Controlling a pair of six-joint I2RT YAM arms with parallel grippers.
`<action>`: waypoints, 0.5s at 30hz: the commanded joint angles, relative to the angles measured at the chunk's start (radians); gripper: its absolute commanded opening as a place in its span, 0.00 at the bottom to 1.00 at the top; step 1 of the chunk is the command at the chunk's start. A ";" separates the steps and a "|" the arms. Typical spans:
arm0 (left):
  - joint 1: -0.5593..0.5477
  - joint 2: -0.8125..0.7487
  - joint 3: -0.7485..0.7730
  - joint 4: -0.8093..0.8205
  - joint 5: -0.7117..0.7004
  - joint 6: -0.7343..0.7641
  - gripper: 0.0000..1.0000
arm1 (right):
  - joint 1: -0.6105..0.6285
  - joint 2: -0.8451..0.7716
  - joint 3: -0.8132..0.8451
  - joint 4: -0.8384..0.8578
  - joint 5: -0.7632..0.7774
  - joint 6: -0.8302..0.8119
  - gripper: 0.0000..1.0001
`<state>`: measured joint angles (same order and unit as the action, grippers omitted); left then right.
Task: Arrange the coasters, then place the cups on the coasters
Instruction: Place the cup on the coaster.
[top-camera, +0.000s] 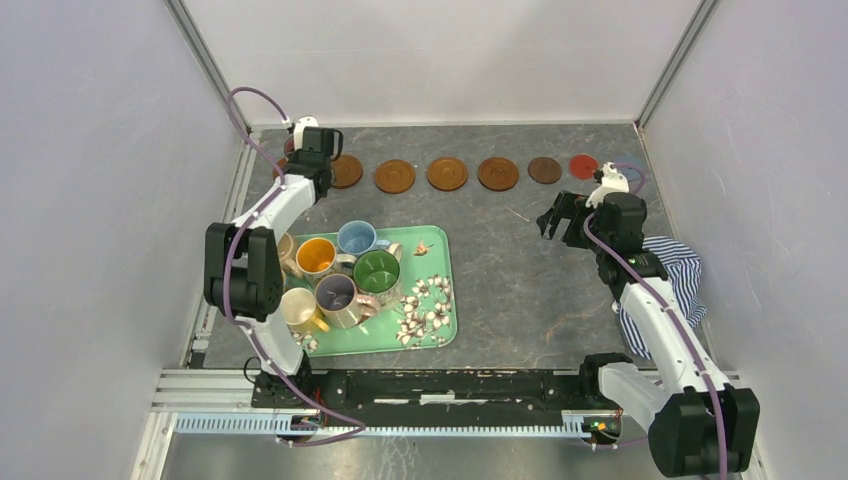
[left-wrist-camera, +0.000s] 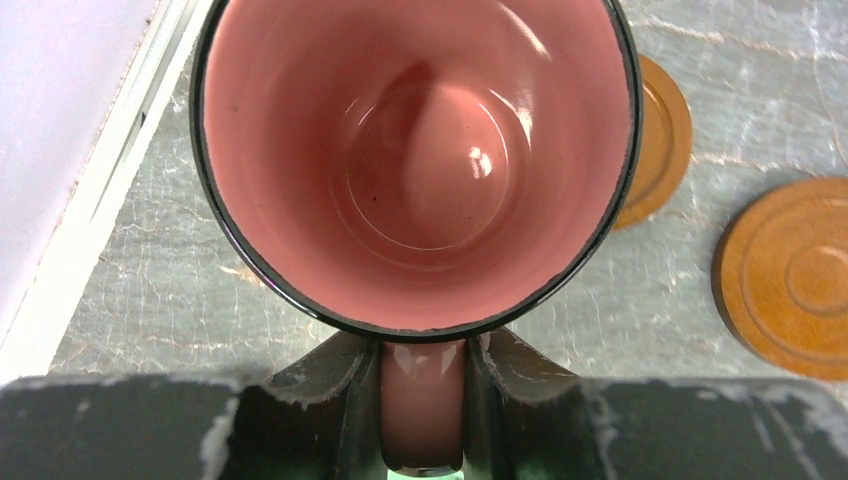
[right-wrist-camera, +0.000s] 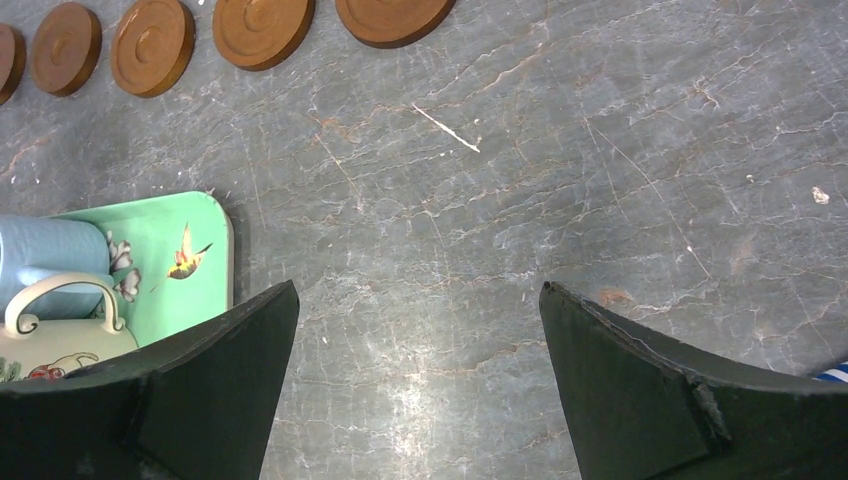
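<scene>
Left claw (left-wrist-camera: 423, 385) clamped tight on the handle of a black-rimmed, pink-lined ceramic mug (left-wrist-camera: 415, 160), far left of the grey stone counter (right-wrist-camera: 600, 150). The mug's rim overlaps a ringed orange-brown wooden coaster (left-wrist-camera: 662, 140); the mug is raised, not seated. Best approach: hold the mug level, centre it over the disc, lower until it rests, then release. Right claw (right-wrist-camera: 418, 300) gaping wide, empty.

Left fingers (left-wrist-camera: 338, 405) clamped; right fingers (right-wrist-camera: 200, 390) spread wide.

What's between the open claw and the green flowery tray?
Only bare grey table lies between the right claw and the tray, seen in the top and right wrist views.
</scene>
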<state>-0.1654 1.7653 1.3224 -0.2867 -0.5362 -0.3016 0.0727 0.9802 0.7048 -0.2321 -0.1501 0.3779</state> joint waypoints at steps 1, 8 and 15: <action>0.053 0.022 0.126 0.178 -0.006 -0.031 0.02 | 0.010 0.000 0.039 0.053 -0.017 0.004 0.98; 0.106 0.134 0.231 0.186 0.003 -0.031 0.02 | 0.017 0.009 0.041 0.054 -0.020 0.003 0.98; 0.146 0.219 0.293 0.191 0.026 -0.039 0.02 | 0.024 0.020 0.045 0.053 -0.022 0.000 0.98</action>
<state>-0.0387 1.9713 1.5257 -0.2287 -0.4973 -0.3019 0.0902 0.9947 0.7048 -0.2264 -0.1577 0.3779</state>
